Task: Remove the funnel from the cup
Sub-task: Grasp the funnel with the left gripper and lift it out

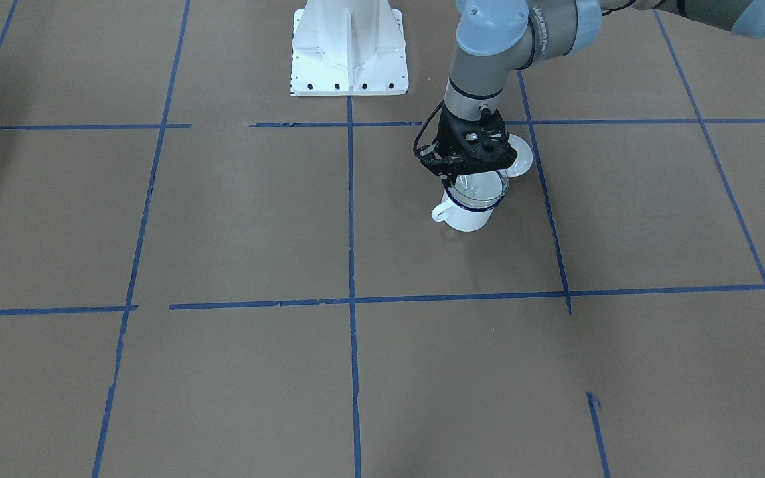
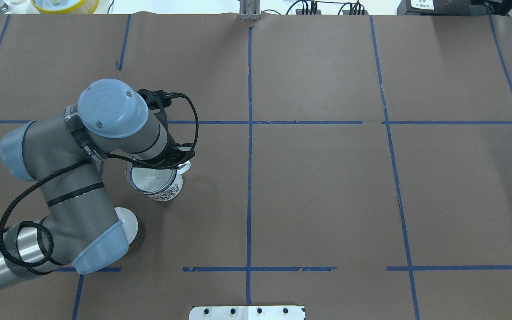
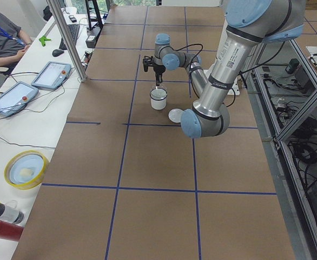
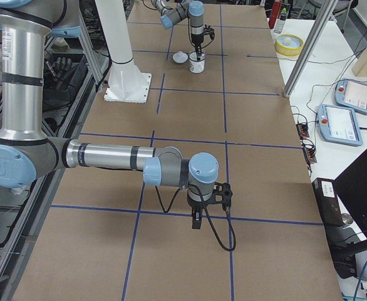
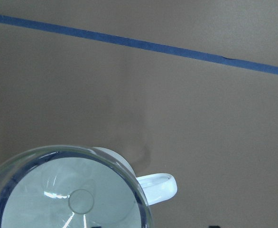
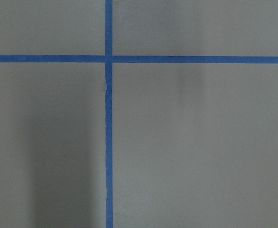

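Observation:
The cup, a white mug with a dark blue rim, stands on the brown table with its handle toward the front-facing view's left. The clear funnel sits in its mouth; the left wrist view looks down into the funnel's bowl, with the cup's handle beside it. My left gripper hangs straight down over the cup's handle side, its fingers close together at the funnel's rim. In the overhead view the wrist hides the fingers above the cup. My right gripper hangs far off over bare table; I cannot tell its state.
A round white lid lies on the table just behind the cup, partly under my left arm in the overhead view. A white post stands nearby. Blue tape lines cross the brown table. A yellow bowl sits off the table's edge.

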